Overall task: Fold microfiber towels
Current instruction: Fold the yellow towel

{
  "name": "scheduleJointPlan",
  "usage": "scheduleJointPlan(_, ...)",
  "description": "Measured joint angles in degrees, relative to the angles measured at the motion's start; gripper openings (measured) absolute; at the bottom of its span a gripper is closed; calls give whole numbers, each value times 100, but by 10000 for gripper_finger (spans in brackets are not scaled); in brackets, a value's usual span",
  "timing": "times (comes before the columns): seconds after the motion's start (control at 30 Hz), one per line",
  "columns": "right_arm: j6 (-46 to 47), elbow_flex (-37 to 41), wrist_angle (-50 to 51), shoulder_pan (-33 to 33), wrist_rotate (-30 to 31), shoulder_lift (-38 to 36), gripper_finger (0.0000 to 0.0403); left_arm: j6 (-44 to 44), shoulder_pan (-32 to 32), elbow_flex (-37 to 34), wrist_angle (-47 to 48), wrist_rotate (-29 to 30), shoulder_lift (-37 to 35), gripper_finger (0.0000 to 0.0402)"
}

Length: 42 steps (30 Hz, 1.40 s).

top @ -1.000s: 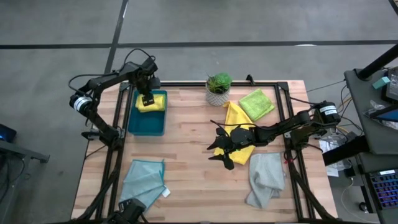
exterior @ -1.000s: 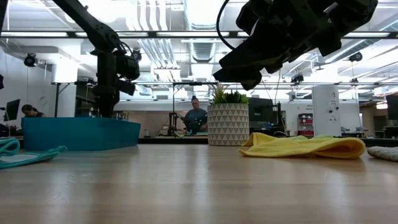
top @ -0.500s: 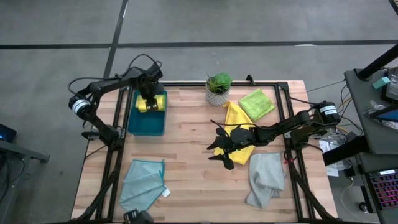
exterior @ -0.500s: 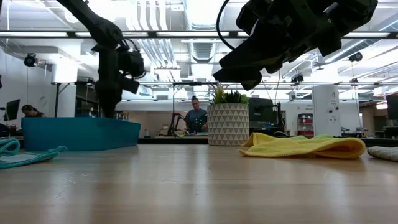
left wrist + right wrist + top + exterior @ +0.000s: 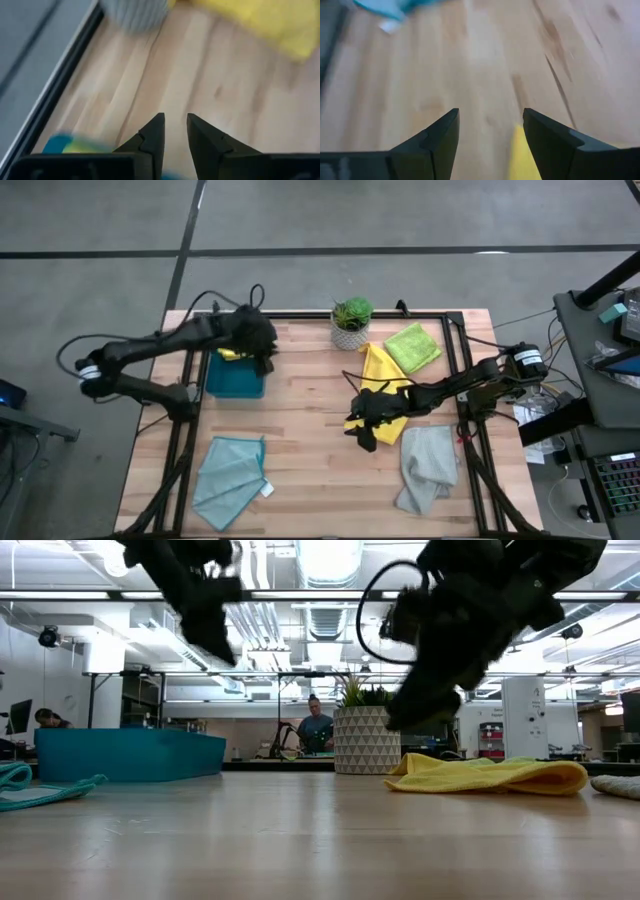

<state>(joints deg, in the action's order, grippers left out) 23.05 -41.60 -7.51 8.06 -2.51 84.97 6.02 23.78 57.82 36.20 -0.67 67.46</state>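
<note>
Five microfiber towels lie about the wooden surface [image 5: 300, 415]: two yellow, one folded in the teal tray [image 5: 236, 376] as the yellow towel [image 5: 228, 353], the other yellow cloth [image 5: 378, 370] spread near the middle; one lime green towel [image 5: 413, 346]; one pale grey towel [image 5: 428, 465]; one light teal towel [image 5: 230, 470]. One potted plant [image 5: 351, 321] stands at the far edge. The left pincer [image 5: 264, 360] hangs by the tray's corner, fingers narrowly parted, empty. The right pincer [image 5: 362, 432] hovers spread beside the middle yellow cloth.
</note>
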Motion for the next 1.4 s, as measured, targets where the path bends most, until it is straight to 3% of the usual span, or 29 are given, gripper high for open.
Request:
scheduleJointPlan(0.2, -302, -136, 723, 211, 561, 0, 210, -416, -909, -717, -1923, 82, -508, 65)
scheduleJointPlan(0.37, -542, -135, 691, 292, 1019, 45, 210, -439, -1403, -1257, -3361, 101, -653, 65)
scheduleJointPlan(0.6, -612, -142, 418, 310, 1151, 668, 210, -439, -1835, -1721, -5066, 98, -601, 65)
scheduleJointPlan(0.77, -613, -236, 403, 308, 1151, 966, 206, -428, -1938, -1737, -5229, 100, -549, 65)
scheduleJointPlan(0.87, -610, -265, 391, 310, 1134, 1041, 183, -426, -1940, -1735, -5271, 98, -495, 65)
scheduleJointPlan(1.17, -881, -271, 369, 309, 1085, 1051, 23, -432, -1940, -1733, -5328, 99, -370, 65)
scheduleJointPlan(1.4, -1376, -455, 635, 290, 1199, 110, 9, -616, -2002, -1731, -5801, 98, -109, 69)
